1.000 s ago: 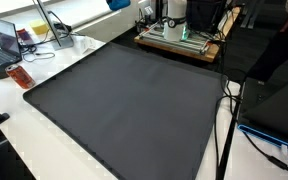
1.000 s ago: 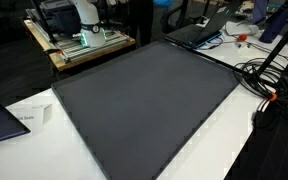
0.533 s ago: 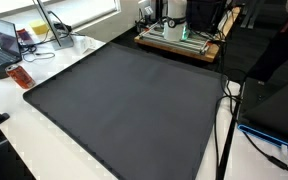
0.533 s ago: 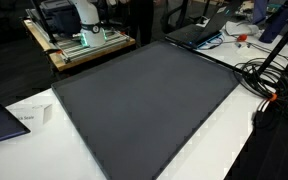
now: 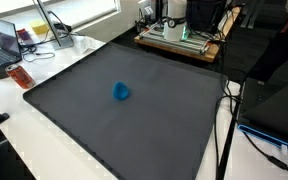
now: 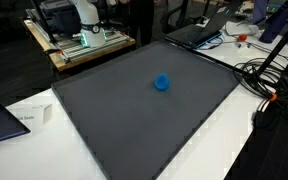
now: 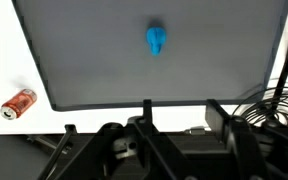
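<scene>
Found blue object (image 5: 121, 92) newly lying on dark mat (image 5: 134, 135) atop worktop (image 5: 39, 135), absent a moment earlier; pincer (image 7: 174, 125) spread.

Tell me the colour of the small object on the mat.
Blue object, clearest in the wrist view.

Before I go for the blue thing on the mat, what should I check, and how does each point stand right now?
1. Blue object lies alone near the middle of the dark mat: ok.
2. Its shape and how it lies: too small, cannot tell.
3. Red can is off the mat, well apart: ok.
4. Cables lie beside the mat's edge, not on it: ok.
5. Gripper close over the object: not ok, far from it in the wrist view.
6. Jaw opening: spread, ok.
</scene>
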Controlling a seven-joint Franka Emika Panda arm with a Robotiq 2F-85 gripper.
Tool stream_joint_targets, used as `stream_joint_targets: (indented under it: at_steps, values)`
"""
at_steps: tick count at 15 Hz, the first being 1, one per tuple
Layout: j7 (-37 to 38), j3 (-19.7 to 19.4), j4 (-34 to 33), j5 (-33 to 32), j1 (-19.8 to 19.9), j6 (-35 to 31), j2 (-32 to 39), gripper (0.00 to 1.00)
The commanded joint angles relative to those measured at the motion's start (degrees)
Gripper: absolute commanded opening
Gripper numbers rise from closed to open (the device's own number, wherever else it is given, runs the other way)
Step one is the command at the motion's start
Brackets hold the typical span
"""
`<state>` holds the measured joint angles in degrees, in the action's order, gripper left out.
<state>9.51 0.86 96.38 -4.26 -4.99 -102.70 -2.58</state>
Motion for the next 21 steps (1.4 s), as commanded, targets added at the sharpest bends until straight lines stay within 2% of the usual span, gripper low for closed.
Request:
stream_joint_targets:
  at_steps: [1, 3, 7, 13, 18, 21]
  values:
    - [-0.27, 0.61, -4.13, 0.00, 1.12, 4.05, 1.98, 0.90]
    - [-0.31, 0.44, -4.64, -0.02, 1.33, 4.19, 2.26, 0.99]
    - [0.99, 0.37, -2.71, -0.73, 1.79, -2.92, 3.62, 1.00]
    - [4.15, -0.33, -0.80, -1.09, 2.08, -14.37, 11.20, 1.00]
    - [7.46, -1.82, -1.96, -3.21, 1.38, -16.24, 18.41, 1.00]
    - [11.22, -2.77, -3.40, -6.72, 0.08, -15.46, 22.47, 1.00]
